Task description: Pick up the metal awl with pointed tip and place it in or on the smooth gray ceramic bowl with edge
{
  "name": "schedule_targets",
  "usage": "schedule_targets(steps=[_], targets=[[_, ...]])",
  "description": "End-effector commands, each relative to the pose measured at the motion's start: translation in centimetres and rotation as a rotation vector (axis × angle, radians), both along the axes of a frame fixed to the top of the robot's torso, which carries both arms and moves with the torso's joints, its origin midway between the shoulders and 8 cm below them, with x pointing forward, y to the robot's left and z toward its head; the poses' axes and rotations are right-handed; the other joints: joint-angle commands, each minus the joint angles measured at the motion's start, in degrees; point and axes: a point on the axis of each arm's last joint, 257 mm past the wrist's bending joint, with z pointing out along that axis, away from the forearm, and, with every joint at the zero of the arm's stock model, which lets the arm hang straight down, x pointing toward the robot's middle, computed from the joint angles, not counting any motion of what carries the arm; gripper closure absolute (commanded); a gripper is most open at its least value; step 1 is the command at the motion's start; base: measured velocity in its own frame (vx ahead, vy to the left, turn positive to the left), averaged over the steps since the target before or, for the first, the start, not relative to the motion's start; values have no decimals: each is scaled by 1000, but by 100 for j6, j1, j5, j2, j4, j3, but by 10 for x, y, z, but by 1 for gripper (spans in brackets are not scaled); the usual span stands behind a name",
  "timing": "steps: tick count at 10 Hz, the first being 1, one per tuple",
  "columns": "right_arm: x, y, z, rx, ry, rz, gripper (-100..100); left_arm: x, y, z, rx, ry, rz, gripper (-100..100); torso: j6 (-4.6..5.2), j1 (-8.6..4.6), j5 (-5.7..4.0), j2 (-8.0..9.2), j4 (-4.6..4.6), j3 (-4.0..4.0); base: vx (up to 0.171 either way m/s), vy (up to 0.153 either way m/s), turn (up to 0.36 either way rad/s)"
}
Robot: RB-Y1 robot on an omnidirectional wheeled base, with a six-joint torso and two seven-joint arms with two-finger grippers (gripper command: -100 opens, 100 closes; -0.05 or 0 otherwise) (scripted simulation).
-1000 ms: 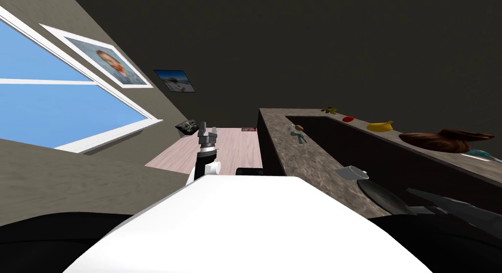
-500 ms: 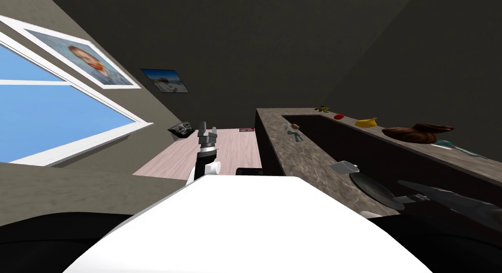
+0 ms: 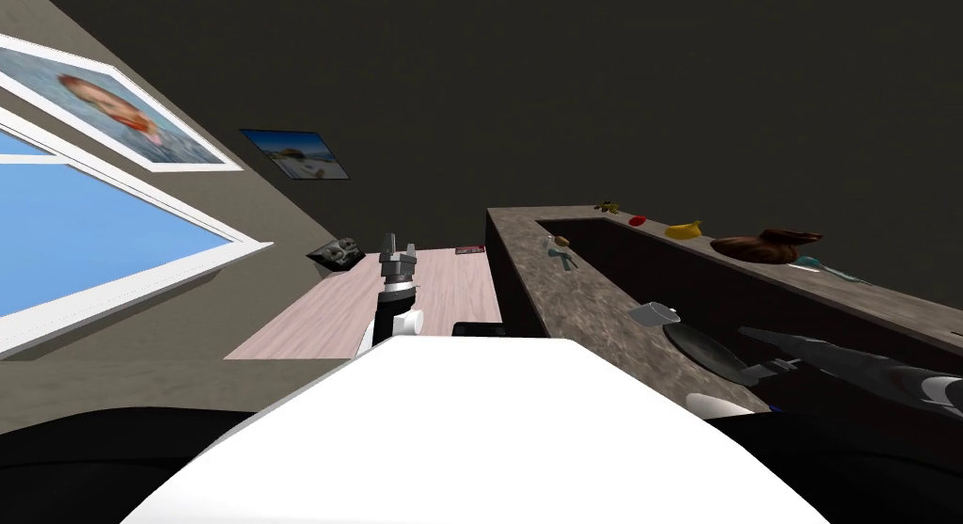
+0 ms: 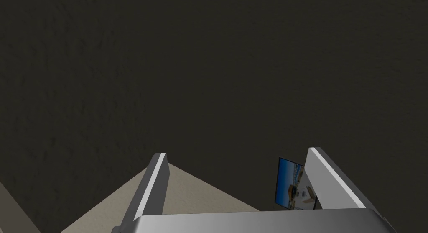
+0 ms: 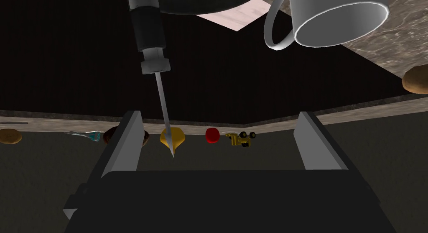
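Awl (image 5: 161,98): long axis points at right hand (image 5: 219,117), tip nearest. Right hand released, empty; left hand (image 4: 238,153) released, well apart.

Head cam not rolled, looking down+fwd along counter (image 3: 583,302), L wrist cam facing dark wall (image 4: 209,75), R wrist cam close on awl (image 5: 154,65) and mug (image 5: 334,17), facing counter's far edge, mug shared w/ head view

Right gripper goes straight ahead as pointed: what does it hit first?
Likely the awl: its shaft runs between the open fingers of the right gripper, off-centre, tip toward it. Depth unclear; a centred line might pass it.
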Motion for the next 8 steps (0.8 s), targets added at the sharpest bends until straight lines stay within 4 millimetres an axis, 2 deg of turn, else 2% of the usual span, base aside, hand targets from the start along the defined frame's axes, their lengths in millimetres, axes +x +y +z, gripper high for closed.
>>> schedule_targets(steps=[1,2,8], targets=[[8,1,3,0,-2,13,-100,0,0,0,0,0,0,0,0,0,0,0,0,0,22,22,-72],[26,4,11,3,-20,34,-100,0,0,0,0,0,0,0,-2,-6,-2,4,0,2,41,41,-135],[24,4,9,-1,-4,40,-100,0,0,0,0,0,0,0,-2,-19,-6,14,3,8,4,4,-13]])
